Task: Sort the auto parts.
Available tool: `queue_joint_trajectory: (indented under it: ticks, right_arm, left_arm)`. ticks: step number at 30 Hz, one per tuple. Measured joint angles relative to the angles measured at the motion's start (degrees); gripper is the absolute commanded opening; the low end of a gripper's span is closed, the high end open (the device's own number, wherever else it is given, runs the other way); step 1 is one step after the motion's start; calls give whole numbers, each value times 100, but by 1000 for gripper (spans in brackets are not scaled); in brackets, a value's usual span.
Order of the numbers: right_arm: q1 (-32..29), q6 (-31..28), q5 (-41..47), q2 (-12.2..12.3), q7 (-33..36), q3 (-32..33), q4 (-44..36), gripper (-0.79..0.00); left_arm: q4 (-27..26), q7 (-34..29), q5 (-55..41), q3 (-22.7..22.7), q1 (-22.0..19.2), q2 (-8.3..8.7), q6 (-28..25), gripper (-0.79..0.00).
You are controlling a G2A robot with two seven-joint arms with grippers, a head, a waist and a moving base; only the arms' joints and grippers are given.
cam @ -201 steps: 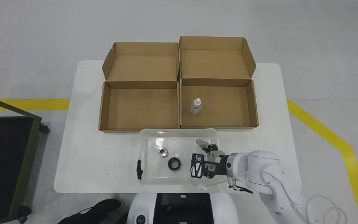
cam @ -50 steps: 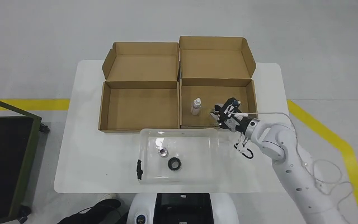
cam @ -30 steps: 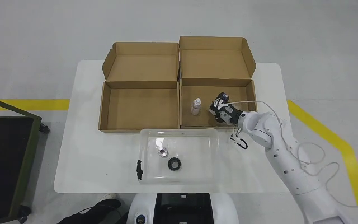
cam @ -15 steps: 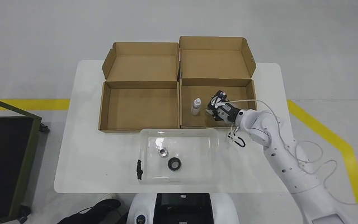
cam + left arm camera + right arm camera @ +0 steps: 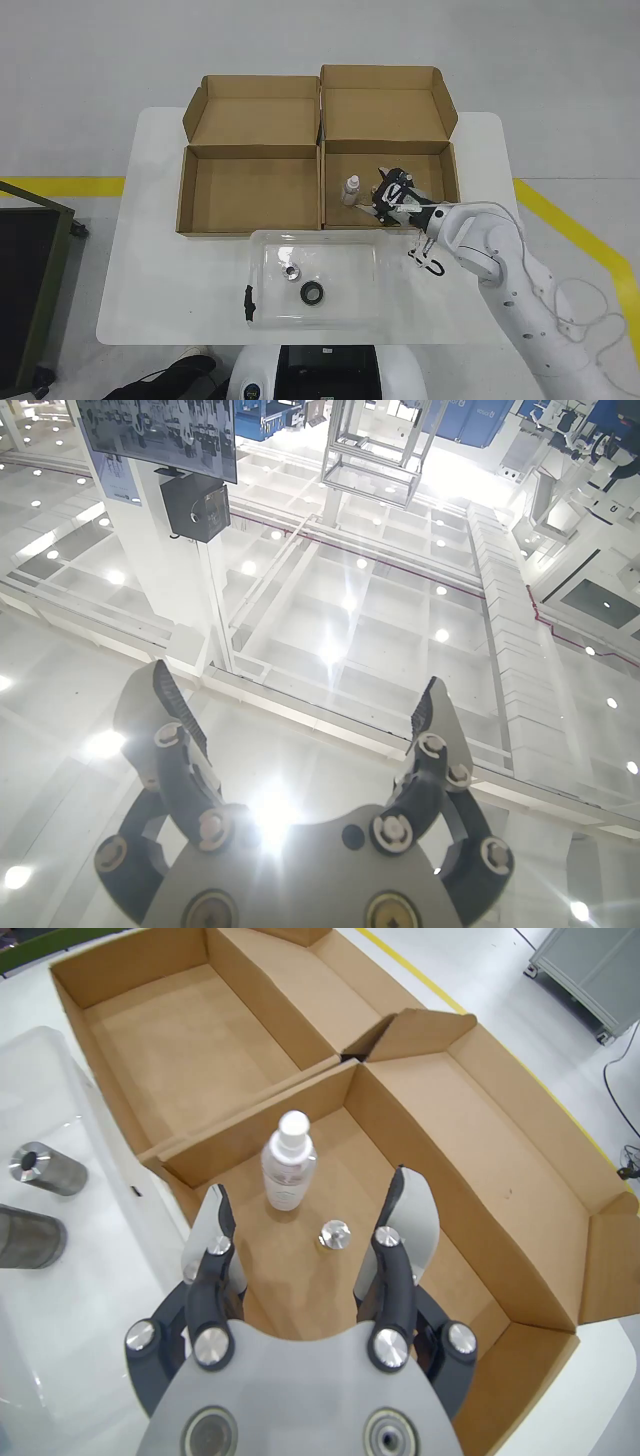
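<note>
My right gripper [image 5: 388,193] [image 5: 312,1190] hangs open above the right cardboard box [image 5: 420,172] [image 5: 450,1163]. A small round metal part [image 5: 335,1234] lies on the box floor just below and between its fingers, untouched. A white spray bottle [image 5: 350,188] [image 5: 288,1168] stands upright in the same box, close ahead of the fingertips. In the clear plastic tray [image 5: 320,236] [image 5: 45,1058] sit a metal cylinder [image 5: 292,270] [image 5: 47,1169] and a black ring [image 5: 313,293]. My left gripper [image 5: 297,687] is open and empty, pointing up at a ceiling.
The left cardboard box [image 5: 250,190] [image 5: 165,1043] holds nothing. Both boxes have lids folded back at the far side. A small black piece [image 5: 248,303] clings to the tray's left edge. The white table [image 5: 150,250] has bare surface left and right.
The right arm went from the tray to the right box. Its fingers have spread, and the small metal part now lies on the box floor.
</note>
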Motion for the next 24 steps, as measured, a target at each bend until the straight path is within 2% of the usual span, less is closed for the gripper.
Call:
queue_joint_trajectory:
  ticks: [12, 24]
  right_arm:
    - [-697, -363, 75, 77, 204, -9, -1292, -169]
    - [-990, -677, -117, 83, 235, -475, -1523, -148]
  left_arm:
    - [0, 0, 0, 0, 0, 0, 0, 0]
    - [0, 0, 0, 0, 0, 0, 0, 0]
